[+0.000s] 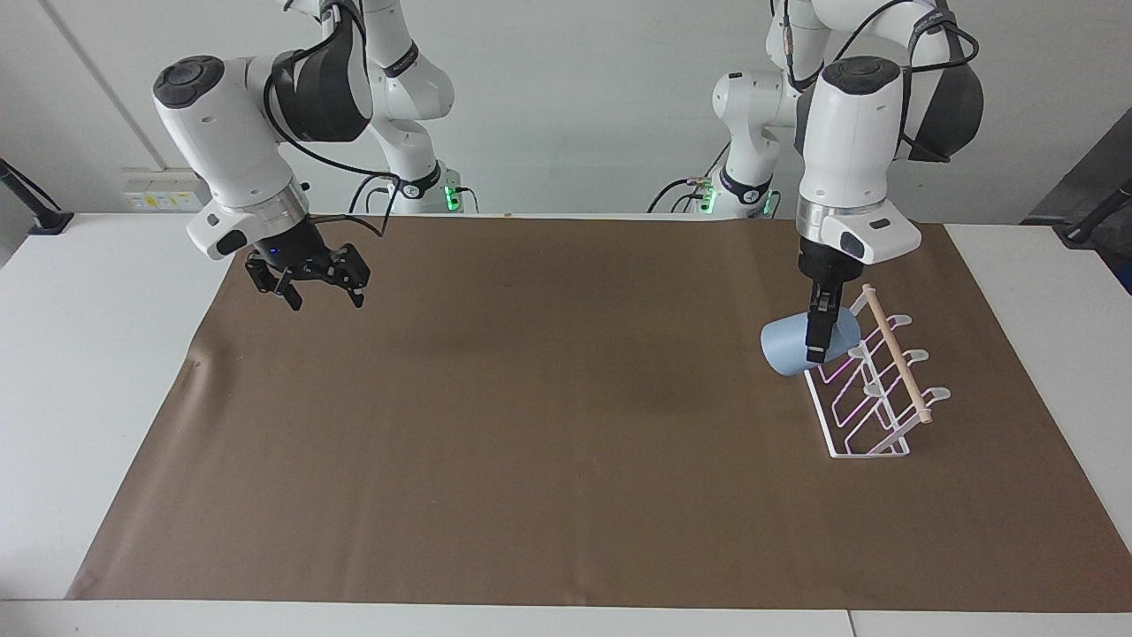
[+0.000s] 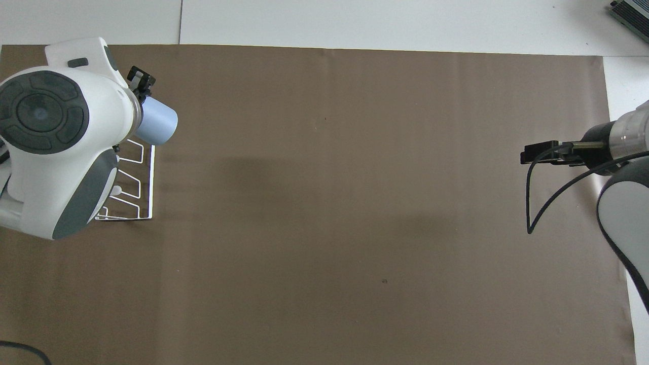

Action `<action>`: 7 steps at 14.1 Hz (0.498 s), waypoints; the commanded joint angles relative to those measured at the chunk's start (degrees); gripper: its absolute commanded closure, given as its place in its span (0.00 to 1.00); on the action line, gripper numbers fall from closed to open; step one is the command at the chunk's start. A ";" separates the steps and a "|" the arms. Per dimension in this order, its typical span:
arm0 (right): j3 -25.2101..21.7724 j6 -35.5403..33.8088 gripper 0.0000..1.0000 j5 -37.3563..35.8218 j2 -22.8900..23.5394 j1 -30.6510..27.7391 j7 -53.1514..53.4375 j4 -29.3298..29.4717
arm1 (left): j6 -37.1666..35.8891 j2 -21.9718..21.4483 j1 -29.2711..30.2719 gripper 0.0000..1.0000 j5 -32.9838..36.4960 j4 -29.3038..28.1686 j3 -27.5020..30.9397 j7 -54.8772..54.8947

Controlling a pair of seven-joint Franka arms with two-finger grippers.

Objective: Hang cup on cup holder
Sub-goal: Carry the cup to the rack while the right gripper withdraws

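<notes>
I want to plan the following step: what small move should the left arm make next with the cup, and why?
Probably ease the cup sideways onto the nearest prong of the cup holder. The left pincer is shut on the cup, holding it tilted in the air at the holder's end farther from the robots, not yet over a prong. The right pincer hangs open above the mat, waiting.

Cup (image 1: 785, 348) light blue, plain, no markings. Holder (image 1: 862, 389) white wire, pale wood dowel (image 1: 897, 355) on top. Mat (image 1: 566, 416) flat brown, no pattern. Table (image 1: 88, 354) white. Arms white with dark grey joints, both grippers black.
</notes>
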 commanded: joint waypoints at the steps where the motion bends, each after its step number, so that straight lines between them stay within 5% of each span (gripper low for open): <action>1: 0.50 -1.97 0.00 -1.44 -2.19 -0.53 1.87 0.38 | 2.19 -1.11 2.20 1.00 4.05 -2.97 -0.37 0.75; 7: 0.68 -13.46 0.00 -5.13 0.01 -2.28 1.87 11.18 | 5.80 -0.42 6.15 1.00 12.75 -5.96 -0.37 -6.01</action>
